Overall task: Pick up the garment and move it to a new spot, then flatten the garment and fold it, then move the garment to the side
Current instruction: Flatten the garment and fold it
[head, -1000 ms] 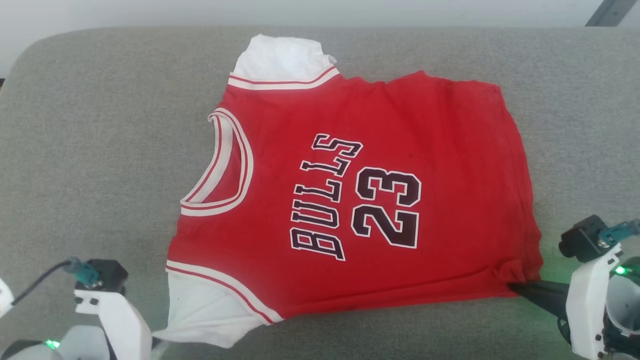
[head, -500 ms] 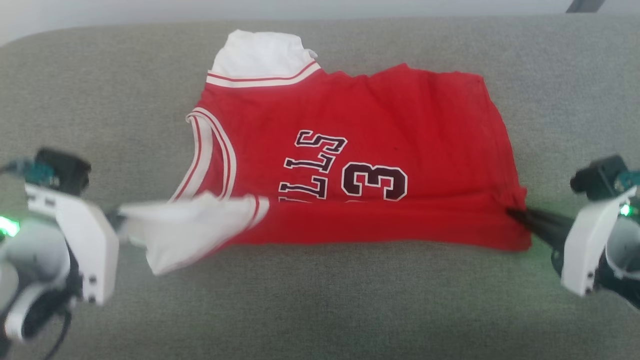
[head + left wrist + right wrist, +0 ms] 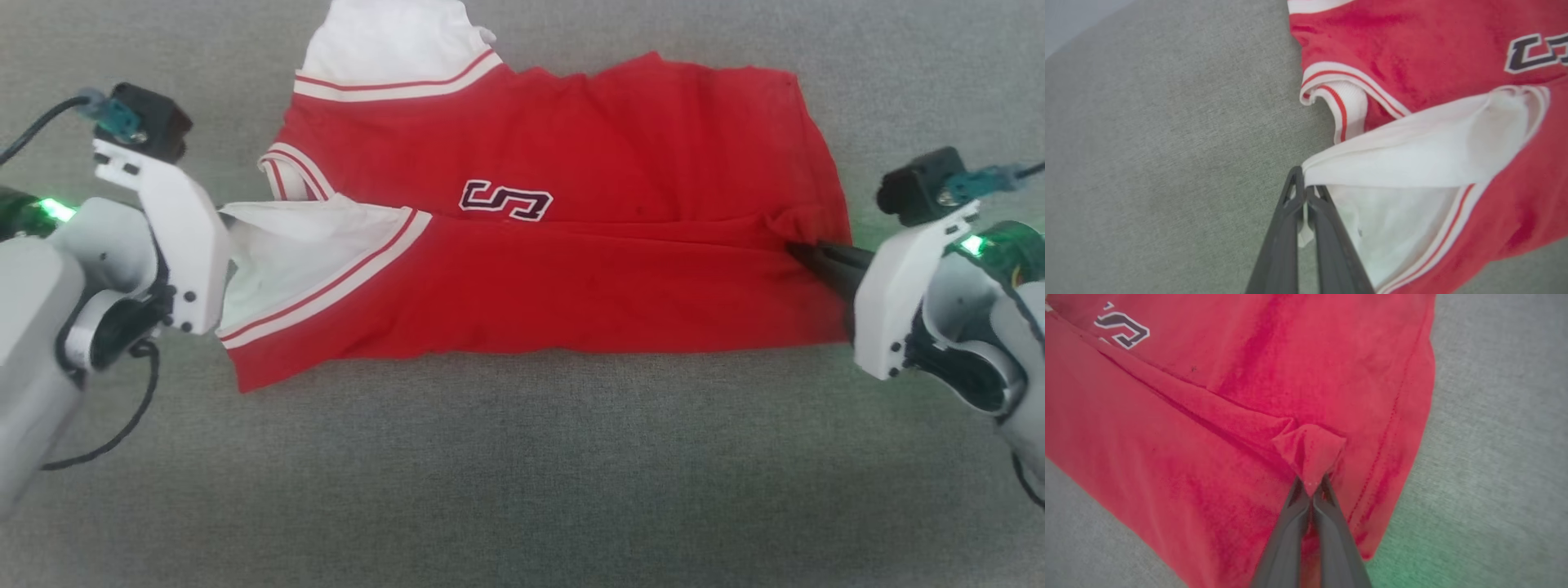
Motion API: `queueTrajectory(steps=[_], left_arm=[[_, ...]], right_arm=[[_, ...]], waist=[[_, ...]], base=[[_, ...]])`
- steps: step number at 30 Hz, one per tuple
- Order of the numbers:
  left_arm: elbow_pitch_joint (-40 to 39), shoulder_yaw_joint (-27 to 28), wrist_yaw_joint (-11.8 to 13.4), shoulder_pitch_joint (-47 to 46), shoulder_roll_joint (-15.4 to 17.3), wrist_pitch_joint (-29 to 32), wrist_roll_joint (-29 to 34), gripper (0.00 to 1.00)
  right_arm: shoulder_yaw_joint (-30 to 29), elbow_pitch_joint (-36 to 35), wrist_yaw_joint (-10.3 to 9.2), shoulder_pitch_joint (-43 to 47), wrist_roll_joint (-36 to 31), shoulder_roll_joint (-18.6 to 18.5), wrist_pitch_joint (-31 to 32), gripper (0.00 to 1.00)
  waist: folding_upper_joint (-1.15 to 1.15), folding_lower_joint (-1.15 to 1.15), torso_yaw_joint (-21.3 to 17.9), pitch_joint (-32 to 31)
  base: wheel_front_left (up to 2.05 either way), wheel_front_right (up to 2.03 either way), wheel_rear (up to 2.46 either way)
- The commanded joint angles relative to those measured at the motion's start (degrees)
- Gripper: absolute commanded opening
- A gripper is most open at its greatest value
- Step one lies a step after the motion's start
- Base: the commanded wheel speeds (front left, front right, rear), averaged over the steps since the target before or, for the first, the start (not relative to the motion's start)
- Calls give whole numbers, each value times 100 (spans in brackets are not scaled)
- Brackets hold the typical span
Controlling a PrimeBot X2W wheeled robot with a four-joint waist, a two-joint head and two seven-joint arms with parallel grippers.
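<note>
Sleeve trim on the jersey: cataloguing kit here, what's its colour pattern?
White with a thin red stripe; the sleeve trim shows best in the head view.

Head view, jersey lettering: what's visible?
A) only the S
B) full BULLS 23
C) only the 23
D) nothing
A: the near half of the jersey lies folded over its front, held by the left gripper at the white sleeve and the right gripper at the hem, so only the letter S is uncovered.
</note>
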Motion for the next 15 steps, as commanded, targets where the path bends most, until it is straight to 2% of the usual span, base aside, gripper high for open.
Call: queueTrajectory(steps=[1, 8, 9, 10, 11, 12, 13, 14, 15], left_arm=[[231, -27, -89, -132, -117, -10, 22, 0], [1377, -148, -437, -304, -595, 35, -140, 0], [1507, -147, -474, -314, -643, 22, -167, 0], [1614, -126, -500, -333, -692, -11, -202, 20], [1701, -108, -513, -370, -726, -38, -225, 38], [1771, -89, -514, -404, -756, -63, -248, 49], [1828, -63, -515, -426, -780, -111, -263, 84], [1861, -32, -516, -439, -815, -140, -295, 100], [1884, -2, -515, -449, -840, -174, -328, 100]], right_arm=[[32, 68, -8, -75, -48, 57, 42, 0], [220, 385, -8, -235, -85, 340, 267, 0], [233, 417, -8, -248, -80, 366, 287, 7], [231, 460, -8, -265, -60, 384, 295, 32], [223, 517, -8, -286, -41, 399, 314, 86], [224, 554, -8, -311, -30, 406, 339, 100], [200, 586, -9, -329, -10, 410, 329, 100], [184, 603, -10, -344, -6, 407, 309, 100], [167, 613, -11, -358, -6, 392, 274, 100]], waist=[[0, 0, -24, 64], [0, 0, -64, 118], [0, 0, -68, 113], [0, 0, -66, 103], [0, 0, -61, 86], [0, 0, -51, 68], [0, 0, -41, 45], [0, 0, -29, 21], [0, 0, -15, -5]], base=[[0, 0, 0], [0, 0, 0], [0, 0, 0], [0, 0, 0], [0, 0, 0], [0, 0, 0], [0, 0, 0], [0, 0, 0], [0, 0, 0]])
